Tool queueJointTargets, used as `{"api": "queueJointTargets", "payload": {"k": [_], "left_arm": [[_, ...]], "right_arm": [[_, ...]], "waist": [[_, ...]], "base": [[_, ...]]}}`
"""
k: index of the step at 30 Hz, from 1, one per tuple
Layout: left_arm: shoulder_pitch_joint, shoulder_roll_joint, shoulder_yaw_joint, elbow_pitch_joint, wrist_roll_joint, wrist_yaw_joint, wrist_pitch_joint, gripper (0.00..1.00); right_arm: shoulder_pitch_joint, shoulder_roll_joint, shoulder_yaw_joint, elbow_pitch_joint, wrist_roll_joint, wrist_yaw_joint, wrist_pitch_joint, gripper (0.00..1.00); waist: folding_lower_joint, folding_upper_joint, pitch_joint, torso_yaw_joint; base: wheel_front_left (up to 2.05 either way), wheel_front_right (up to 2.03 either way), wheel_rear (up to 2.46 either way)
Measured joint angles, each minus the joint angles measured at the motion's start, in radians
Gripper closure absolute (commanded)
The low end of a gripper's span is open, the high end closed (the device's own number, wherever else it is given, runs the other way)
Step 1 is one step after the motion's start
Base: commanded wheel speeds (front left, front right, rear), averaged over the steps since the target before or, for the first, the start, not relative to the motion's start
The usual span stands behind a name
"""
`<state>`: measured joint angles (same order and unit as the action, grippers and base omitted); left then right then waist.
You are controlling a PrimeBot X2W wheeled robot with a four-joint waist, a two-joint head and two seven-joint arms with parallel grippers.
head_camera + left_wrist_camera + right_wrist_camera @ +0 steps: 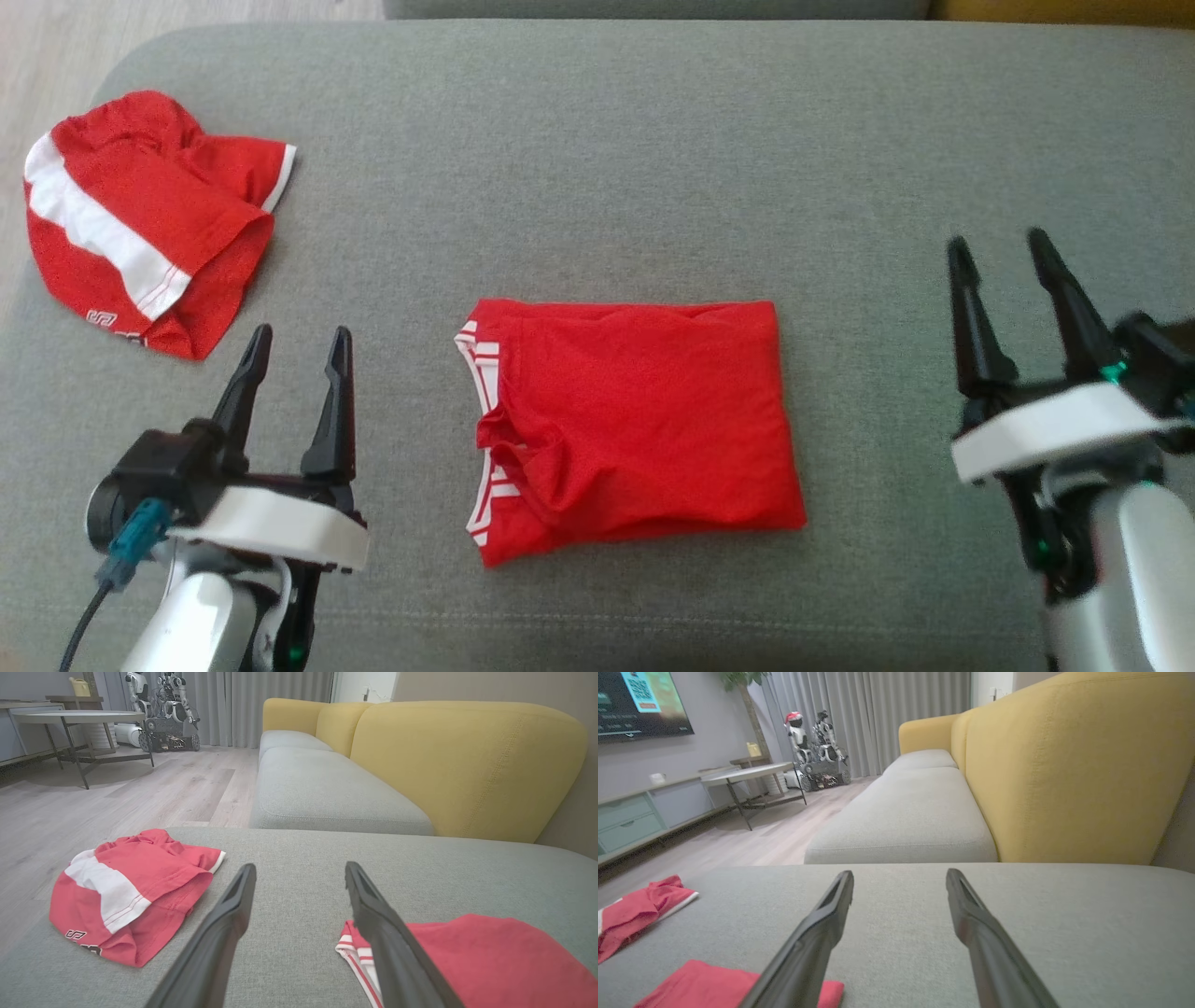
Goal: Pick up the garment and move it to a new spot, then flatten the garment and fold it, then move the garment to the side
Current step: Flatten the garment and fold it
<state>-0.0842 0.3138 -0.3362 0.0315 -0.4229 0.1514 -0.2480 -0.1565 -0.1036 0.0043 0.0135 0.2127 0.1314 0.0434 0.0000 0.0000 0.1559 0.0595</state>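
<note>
Your left hand [302, 331] and right hand [996, 241] are both released and hold nothing, nearest you over the grey cushion [653, 159]. Between them the garment [644, 420] lies folded in a neat rectangle, touching neither hand. Farther off at the left, a second garment [140, 219] lies crumpled.

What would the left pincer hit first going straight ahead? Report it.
Likely only bare grey cushion: the left pincer points between the crumpled garment and the folded garment, touching neither. Depth beyond is unclear.
</note>
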Motion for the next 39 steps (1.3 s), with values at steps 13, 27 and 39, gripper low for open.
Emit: {"api": "queueJointTargets", "payload": {"k": [13,27,39], "left_arm": [[0.014,0.013,-0.002,-0.028,0.007,0.009,0.019,0.00],[0.016,0.021,-0.010,-0.028,0.007,0.016,0.019,0.00],[-0.016,0.011,-0.030,-0.025,0.007,0.007,0.017,0.00]], "right_arm": [[0.087,0.027,-0.050,-0.103,-0.029,0.000,0.057,0.00],[0.083,0.032,0.019,-0.081,-0.022,0.000,0.089,1.00],[-0.058,0.042,0.522,0.229,0.170,0.000,0.094,1.00]], "waist": [[0.0000,0.0000,-0.011,-0.013],[0.0000,0.0000,-0.006,-0.001],[0.0000,0.0000,0.019,0.060]], "base": [[0.00,0.00,0.00],[0.00,0.00,0.00],[0.00,0.00,0.00]]}}
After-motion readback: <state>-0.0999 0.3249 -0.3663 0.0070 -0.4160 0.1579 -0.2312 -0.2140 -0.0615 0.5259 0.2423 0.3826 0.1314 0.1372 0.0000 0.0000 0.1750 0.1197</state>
